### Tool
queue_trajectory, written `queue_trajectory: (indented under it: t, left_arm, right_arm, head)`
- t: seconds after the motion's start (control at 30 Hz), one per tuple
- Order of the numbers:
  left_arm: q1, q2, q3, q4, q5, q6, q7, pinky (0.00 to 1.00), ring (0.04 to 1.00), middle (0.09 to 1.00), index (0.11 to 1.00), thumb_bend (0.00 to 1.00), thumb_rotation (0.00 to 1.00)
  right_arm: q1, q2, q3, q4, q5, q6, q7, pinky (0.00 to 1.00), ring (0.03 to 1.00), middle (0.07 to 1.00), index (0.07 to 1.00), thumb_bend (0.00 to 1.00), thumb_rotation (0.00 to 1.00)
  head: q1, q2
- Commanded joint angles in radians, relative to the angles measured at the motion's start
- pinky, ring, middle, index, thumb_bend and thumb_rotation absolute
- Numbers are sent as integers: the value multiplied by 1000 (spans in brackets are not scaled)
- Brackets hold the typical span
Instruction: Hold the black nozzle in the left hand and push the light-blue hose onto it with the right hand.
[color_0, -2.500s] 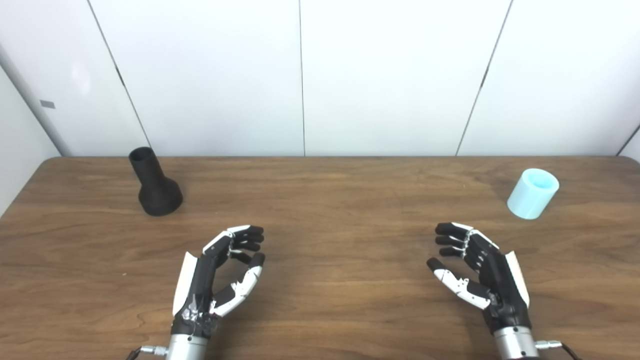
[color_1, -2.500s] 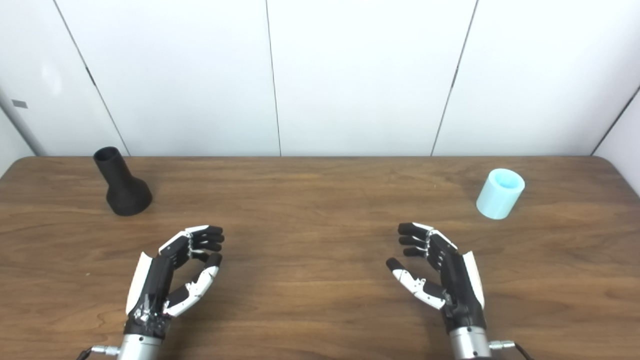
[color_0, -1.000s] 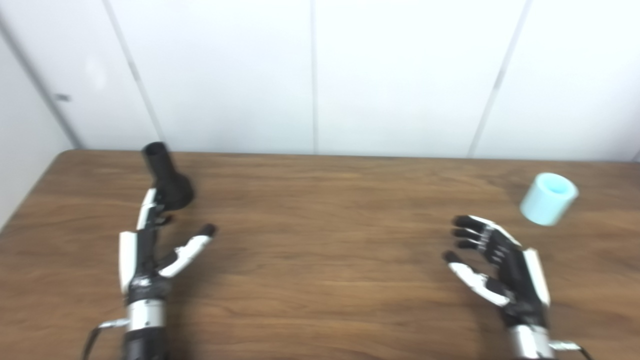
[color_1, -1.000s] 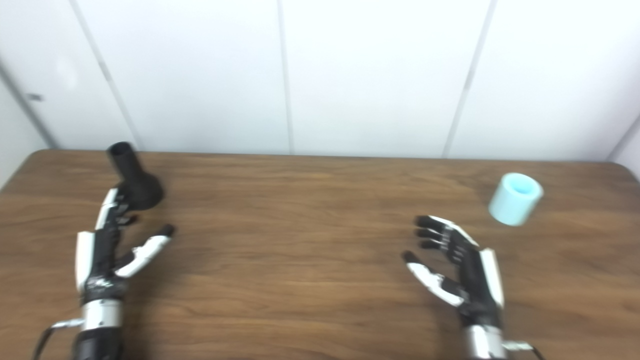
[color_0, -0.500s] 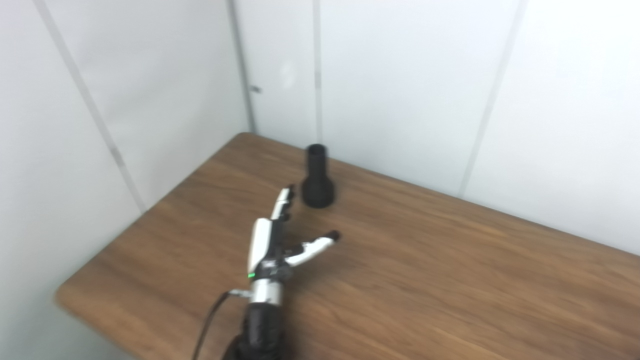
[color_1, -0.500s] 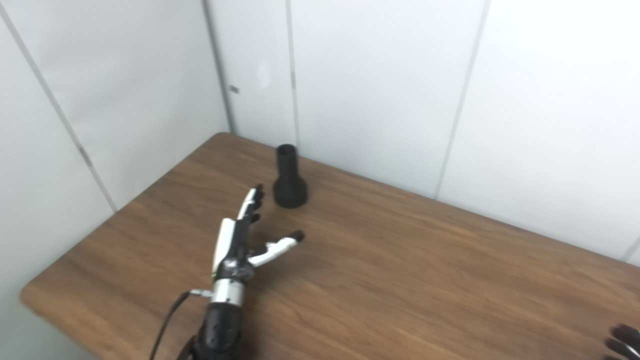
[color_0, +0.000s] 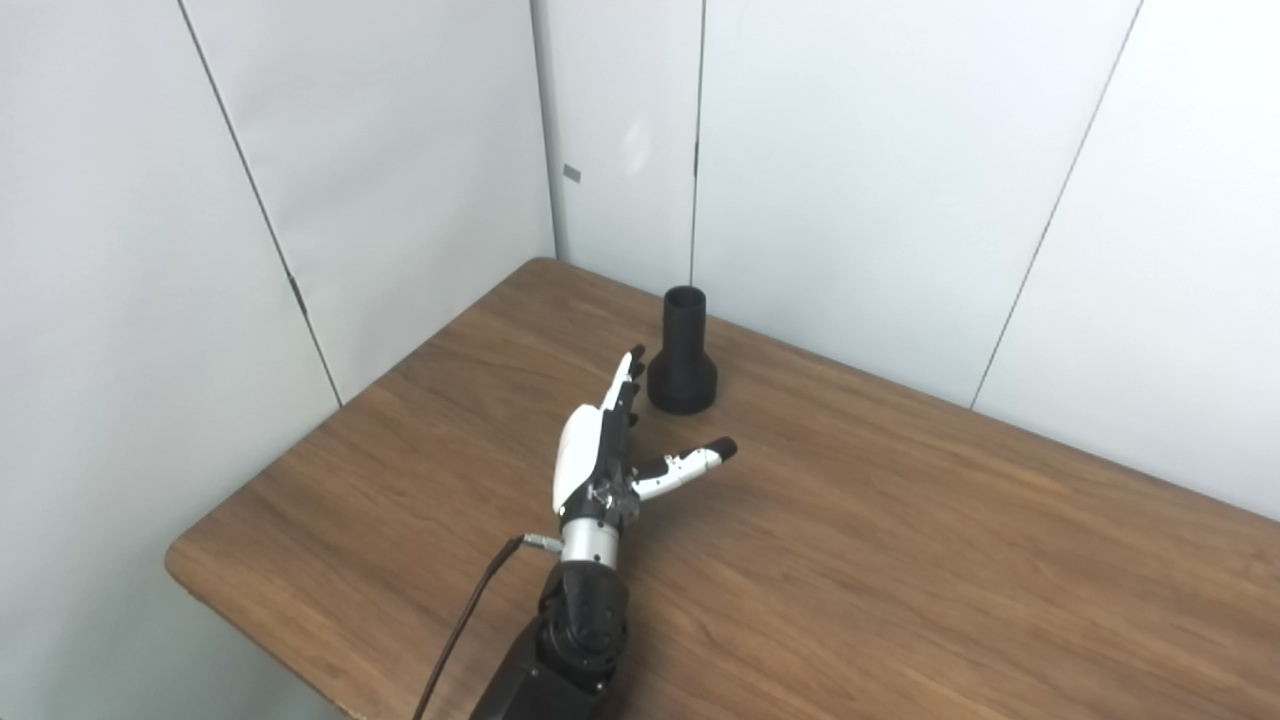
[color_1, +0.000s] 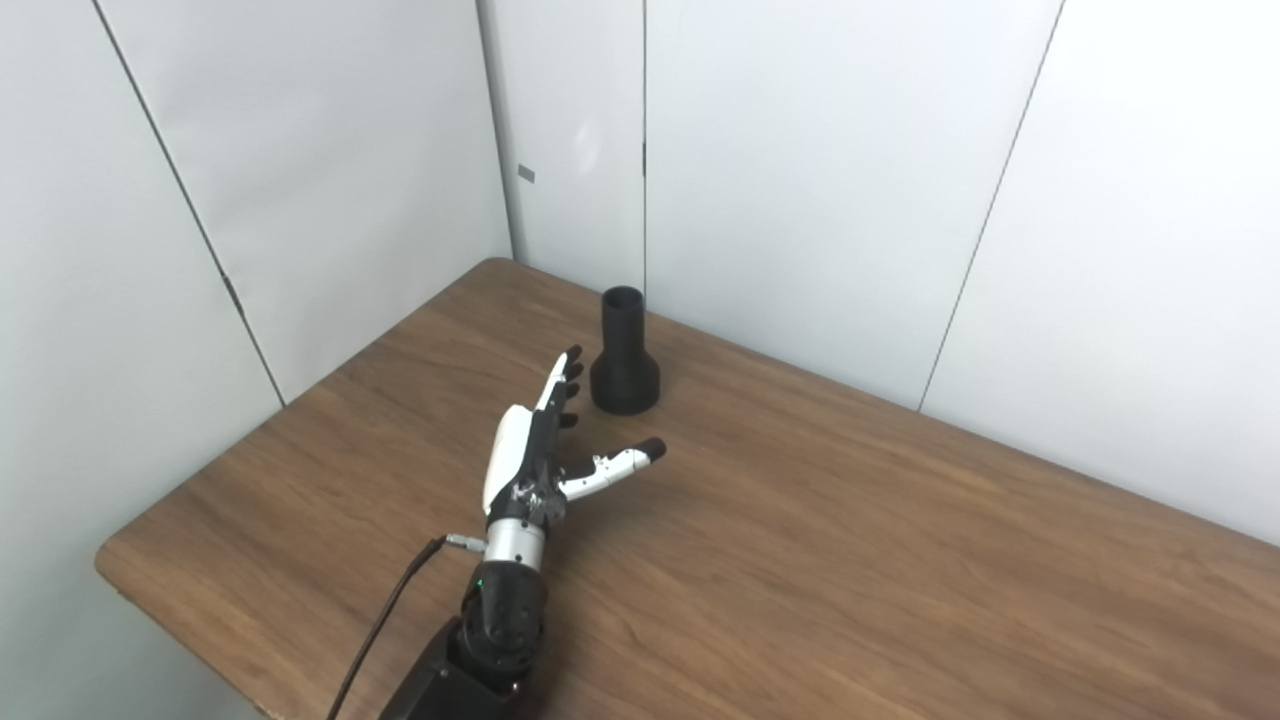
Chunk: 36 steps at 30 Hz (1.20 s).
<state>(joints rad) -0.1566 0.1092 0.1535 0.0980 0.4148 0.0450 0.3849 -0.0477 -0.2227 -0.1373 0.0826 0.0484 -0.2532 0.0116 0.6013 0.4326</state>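
Left arm: it enters from the bottom edge, dark forearm with a thin cable (color_0: 470, 625) trailing from the wrist down toward the table's near edge.
Left hand (color_0: 595, 455): held edge-on above the table (color_0: 900, 560), white back facing left, empty.
Fingers (color_0: 627, 380): stretched out straight and close together, pointing away toward the nozzle; the thumb (color_0: 690, 463) sticks out to the right, well apart from them, so the hand is spread wide and grips nothing.
Gap to nozzle: the fingertips lie just beside the nozzle's base on its left; whether they touch it I cannot tell, though a thin strip of table seems to show between them.
Nozzle (color_0: 682, 355): black, standing upright on its wide flared base, narrow open neck on top, near the far left corner of the table and close to the wall panels (color_0: 850, 180).
Table: brown wood grain, rounded corners, its left edge running diagonally across the view.
Right hand: outside both views.
Hose: outside both views too.
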Motion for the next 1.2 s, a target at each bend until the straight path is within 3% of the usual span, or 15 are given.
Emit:
queue_trajectory:
  t: [0.0, 0.23, 0.37, 1.0, 1.1, 1.17]
  left_arm:
    - [-7, 24, -1, 34, 26, 10, 20, 800, 897, 953, 988, 935, 347]
    - [-40, 72, -15, 93, 52, 82, 5, 817, 920, 958, 986, 1000, 375]
    - [-71, 103, -26, 157, 49, 102, -6, 824, 934, 968, 995, 1000, 369]
    - [-182, 179, -76, 442, 43, 62, 20, 839, 914, 943, 956, 1000, 314]
    - [-197, 195, -104, 463, 68, 85, 18, 835, 896, 927, 942, 1000, 317]
    - [-205, 206, -128, 468, 88, 101, 15, 883, 892, 915, 933, 1000, 307]
  right_arm:
    - [23, -5, -8, 21, 14, -8, 9, 569, 681, 712, 674, 371, 567]
    - [24, -4, -5, 30, -7, -41, 4, 536, 646, 678, 644, 401, 603]
    - [28, 0, -5, 16, -8, -16, 1, 515, 631, 664, 627, 438, 637]
    - [33, 3, -3, 22, -40, -55, -8, 461, 597, 638, 600, 613, 732]
    - [38, 4, -3, 16, -41, -48, -9, 462, 598, 642, 604, 633, 735]
    - [40, 5, -2, 7, -45, -40, -10, 464, 600, 644, 606, 639, 733]
  head:
    - [-7, 3]
    - [-23, 4]
    - [-29, 4]
    - [-60, 9]
    - [-64, 11]
    - [-66, 13]
